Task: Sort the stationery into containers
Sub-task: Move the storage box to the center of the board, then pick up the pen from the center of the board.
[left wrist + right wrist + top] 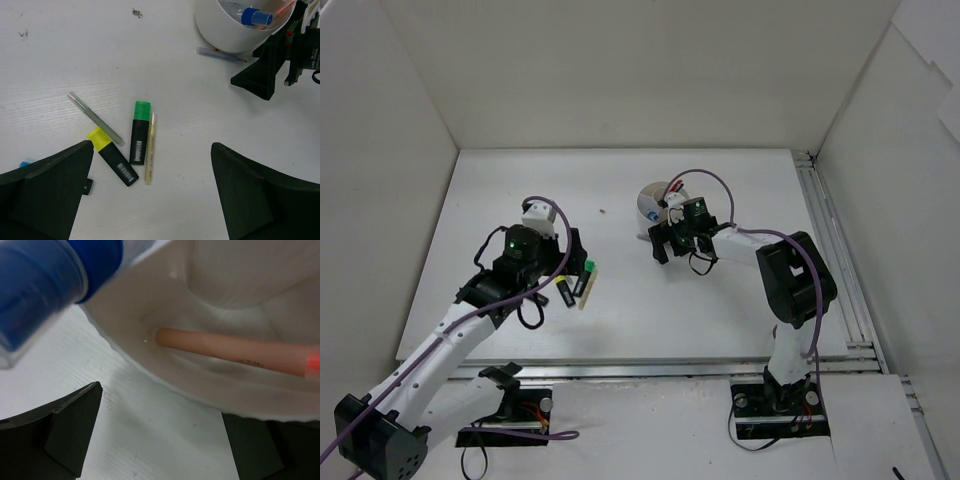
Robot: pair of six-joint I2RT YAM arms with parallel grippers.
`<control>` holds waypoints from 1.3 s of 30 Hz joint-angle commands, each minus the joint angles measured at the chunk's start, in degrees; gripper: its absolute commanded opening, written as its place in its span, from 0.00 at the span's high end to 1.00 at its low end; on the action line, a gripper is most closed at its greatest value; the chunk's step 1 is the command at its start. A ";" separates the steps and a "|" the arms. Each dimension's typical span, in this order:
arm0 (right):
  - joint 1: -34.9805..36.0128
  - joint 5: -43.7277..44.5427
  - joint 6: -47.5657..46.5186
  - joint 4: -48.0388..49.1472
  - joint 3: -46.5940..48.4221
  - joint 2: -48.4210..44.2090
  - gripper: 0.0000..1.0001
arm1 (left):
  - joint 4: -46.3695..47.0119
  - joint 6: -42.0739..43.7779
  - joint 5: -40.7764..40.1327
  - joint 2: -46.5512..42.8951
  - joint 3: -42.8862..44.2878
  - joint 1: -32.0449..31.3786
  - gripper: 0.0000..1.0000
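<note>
Left hand (150, 162) spread wide, empty, over the green-capped highlighter (139, 135) and yellow-capped highlighter (112, 157), left of worktop (650, 320) centre. Right hand (160, 405) released too, against the white tub (165, 375) toward the far edge.

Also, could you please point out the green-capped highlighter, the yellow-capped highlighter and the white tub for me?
green-capped highlighter (140, 134): left wrist view, on the black barrel just below its cap.
yellow-capped highlighter (113, 157): left wrist view, on the middle of its black barrel.
white tub (220, 31): left wrist view, on its outer wall.
</note>
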 commanded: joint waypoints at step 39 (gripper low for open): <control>14.41 -8.59 8.24 -23.37 -1.52 -21.32 1.00 | 4.60 7.68 14.29 1.88 0.44 -5.15 0.00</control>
